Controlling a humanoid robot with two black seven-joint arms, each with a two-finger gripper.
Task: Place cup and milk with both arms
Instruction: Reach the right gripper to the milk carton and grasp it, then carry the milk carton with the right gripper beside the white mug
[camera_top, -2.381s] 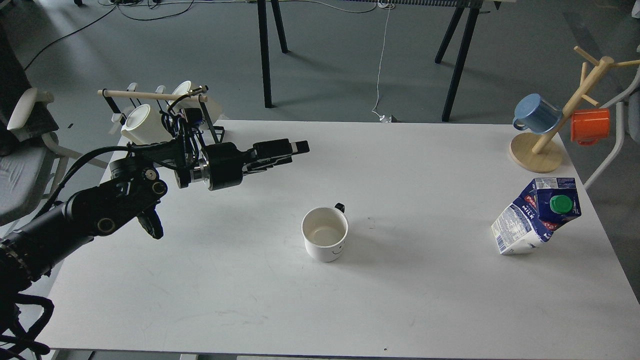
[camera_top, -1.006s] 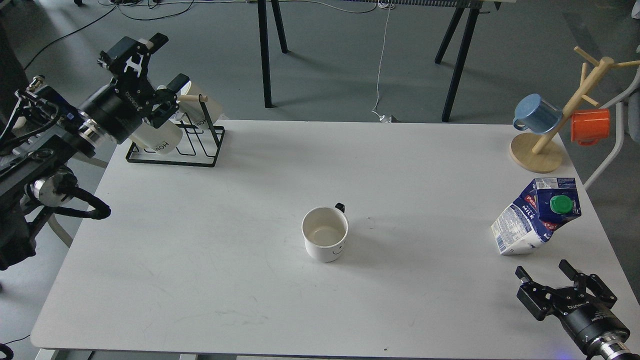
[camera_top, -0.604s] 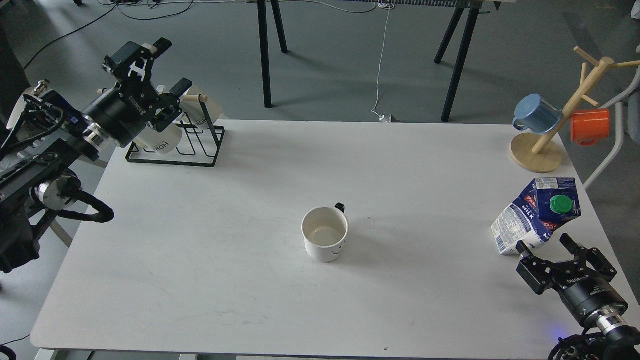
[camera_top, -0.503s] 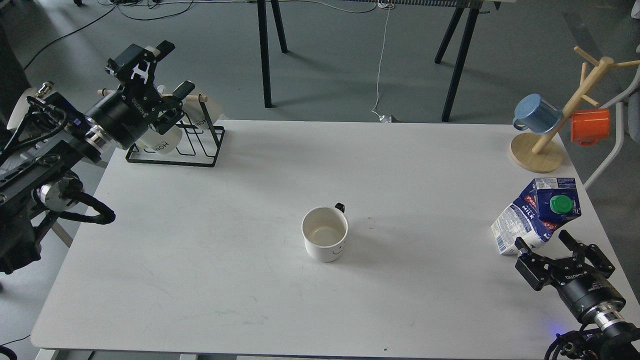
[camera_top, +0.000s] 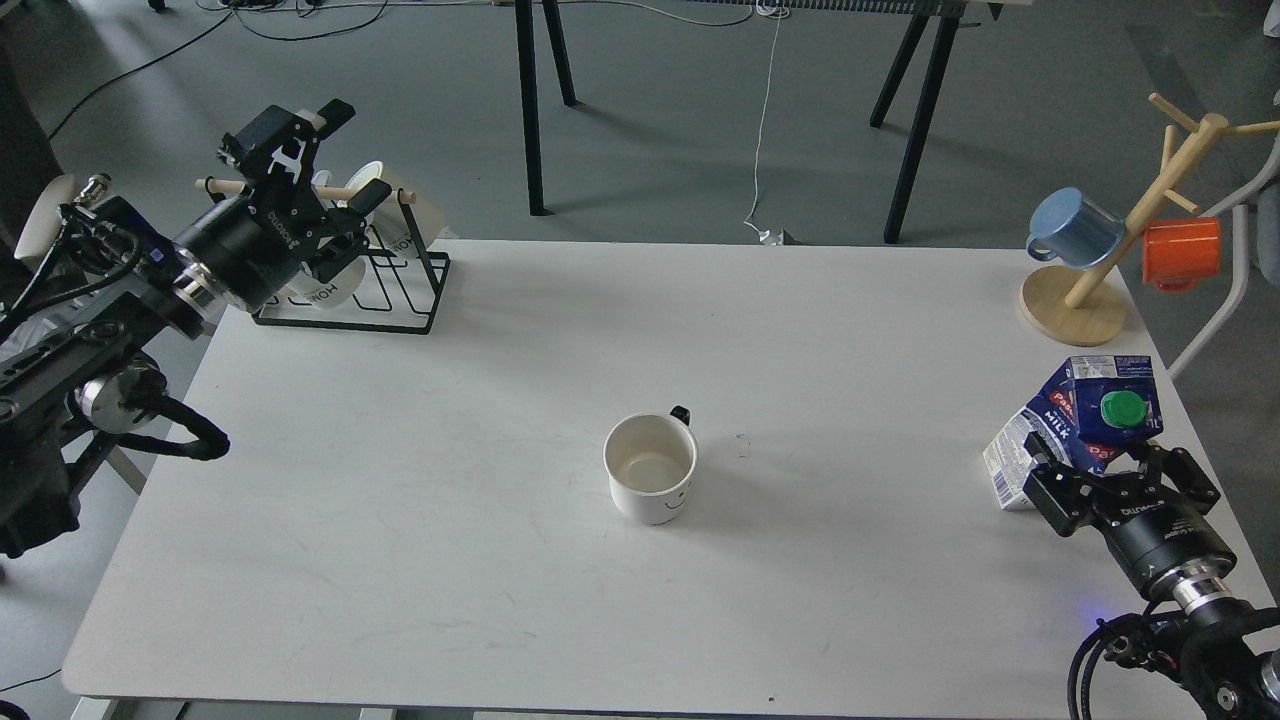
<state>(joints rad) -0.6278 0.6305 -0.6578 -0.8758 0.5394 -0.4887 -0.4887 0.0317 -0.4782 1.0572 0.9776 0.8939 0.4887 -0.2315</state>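
The white cup (camera_top: 650, 468) with a smiley face stands upright at the table's middle, its black handle at the far side. The blue and white milk carton (camera_top: 1075, 400) with a green cap (camera_top: 1122, 408) stands near the right edge, leaning in the view. My right gripper (camera_top: 1092, 452) is open at the carton's near side, its fingers either side of the lower part; I cannot tell whether they touch it. My left gripper (camera_top: 355, 150) is open and empty, raised over the back left corner, far from the cup.
A black wire rack (camera_top: 345, 312) with cream lettered mugs (camera_top: 322, 292) stands at the back left, just under my left gripper. A wooden mug tree (camera_top: 1075, 305) holds a blue mug (camera_top: 1070, 228) and an orange mug (camera_top: 1180, 250) at the back right. The white table (camera_top: 480, 400) bears them all.
My left arm swung from above the table's middle-left back to the rack and opened. My right gripper came in at the front right and moved up to the carton's base.
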